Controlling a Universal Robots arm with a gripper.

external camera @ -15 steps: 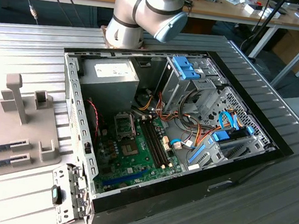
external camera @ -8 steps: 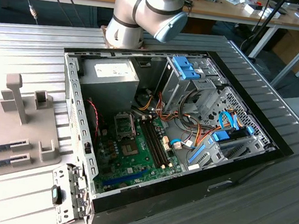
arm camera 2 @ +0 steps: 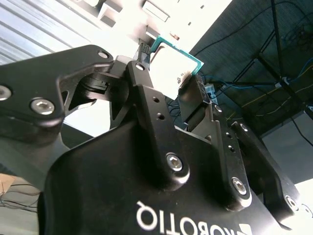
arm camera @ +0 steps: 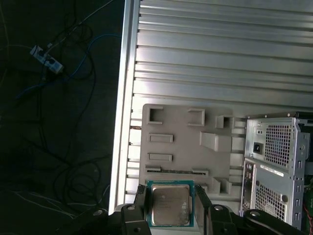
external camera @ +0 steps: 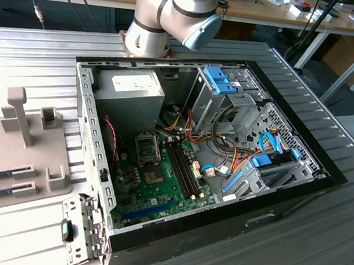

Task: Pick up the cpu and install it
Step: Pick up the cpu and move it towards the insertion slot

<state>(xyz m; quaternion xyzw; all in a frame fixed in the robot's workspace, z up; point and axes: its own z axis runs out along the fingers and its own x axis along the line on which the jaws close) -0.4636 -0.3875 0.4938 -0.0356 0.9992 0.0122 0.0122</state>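
The open black metal computer case (external camera: pixel 284 202) lies on the ribbed aluminium table (external camera: pixel 39 53). Inside, the grey power supply box (external camera: pixel 133 92) sits in the far corner toward the exterior view's left. The green motherboard (external camera: pixel 157 191) lies in front of it, with the silvery rectangular socket frame (external camera: pixel 148 147) on the board. The metal drive cages (external camera: pixel 244 108) stand on the exterior view's right. The grey plastic fixture tray (external camera: pixel 27 154) lies on the table, left of the case. In the first wrist view the small silvery square cpu (arm camera: pixel 170 204) sits clamped between the fingers of the black end effector (arm camera: pixel 170 211).
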